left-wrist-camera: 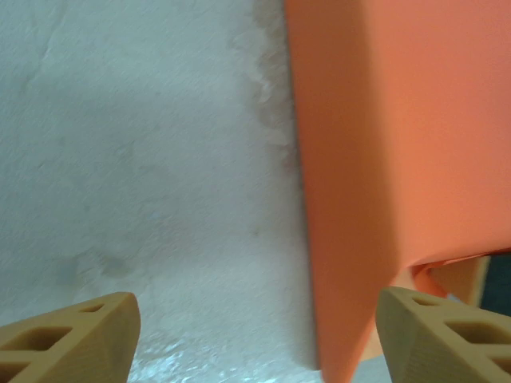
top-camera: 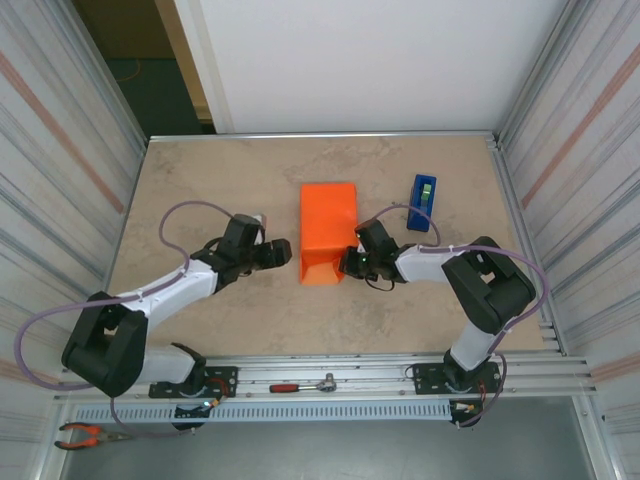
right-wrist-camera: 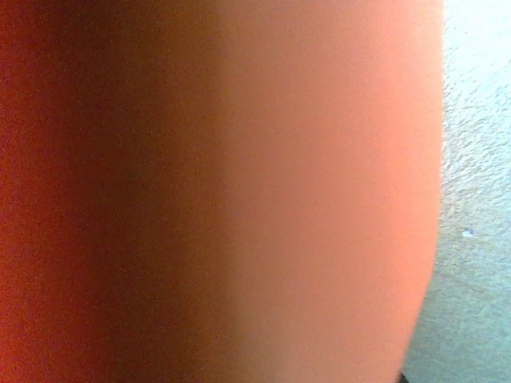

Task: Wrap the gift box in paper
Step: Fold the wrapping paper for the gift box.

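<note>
The orange paper (top-camera: 328,225) lies folded into a long hump in the middle of the table, its near end opening into a flap (top-camera: 320,270). The gift box is hidden under it. My left gripper (top-camera: 286,252) stands open just left of the paper's near end. In the left wrist view its tan fingers (left-wrist-camera: 72,335) are spread wide, and the paper's side wall (left-wrist-camera: 383,159) rises close to the right finger. My right gripper (top-camera: 348,262) presses against the paper's right near corner. The right wrist view looks at orange paper (right-wrist-camera: 239,191) from very close, with the fingers hidden.
A blue tape dispenser (top-camera: 423,202) stands upright right of the paper, behind the right arm. A ratchet tool (top-camera: 305,385) lies on the front rail and orange-handled pliers (top-camera: 90,434) at the bottom left. Corrugated walls close in on both sides.
</note>
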